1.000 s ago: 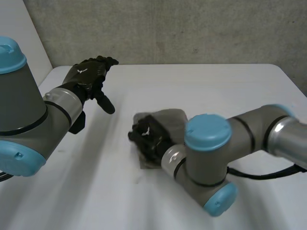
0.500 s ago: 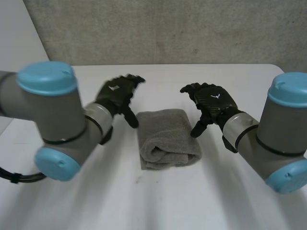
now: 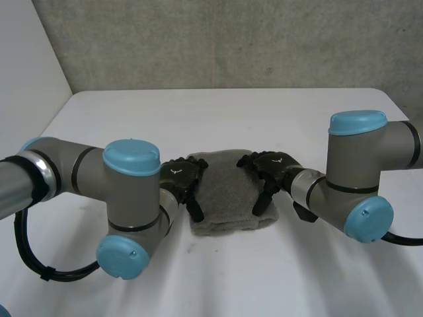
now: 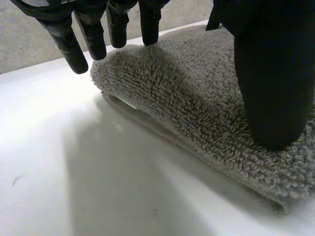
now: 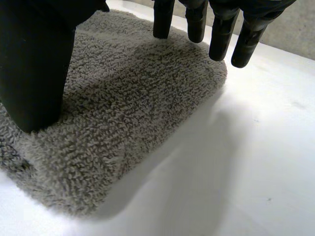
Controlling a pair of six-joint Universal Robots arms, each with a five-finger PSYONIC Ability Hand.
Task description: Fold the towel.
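left hand (image 3: 182, 179): released, gripping nothing, laid over the towel's left side
left fingers (image 4: 83, 42): straight and spread, tips down at the towel's far left corner; the inner ones meet the pile and the outer ones hang just past it over bare table
left thumb (image 4: 273, 73): straight, tip pressed on the towel's top face, nearer the front
right hand (image 3: 271, 168): released too, nothing in its grasp, laid over the towel's right side
right fingers (image 5: 221, 34): straight, tips at the far right corner; the inner ones are on the cloth and the outer ones just beyond its edge
right thumb (image 5: 34, 64): tip resting on the top face
towel (image 3: 228, 198): grey terry, folded into a thick pad with layers showing along its left side; it lies flat near the middle of the table, between both hands
table (image 3: 264, 112): white, bare around the towel
arms: left arm (image 3: 132, 191) and right arm (image 3: 357, 178) flank the towel, elbows toward the front edge
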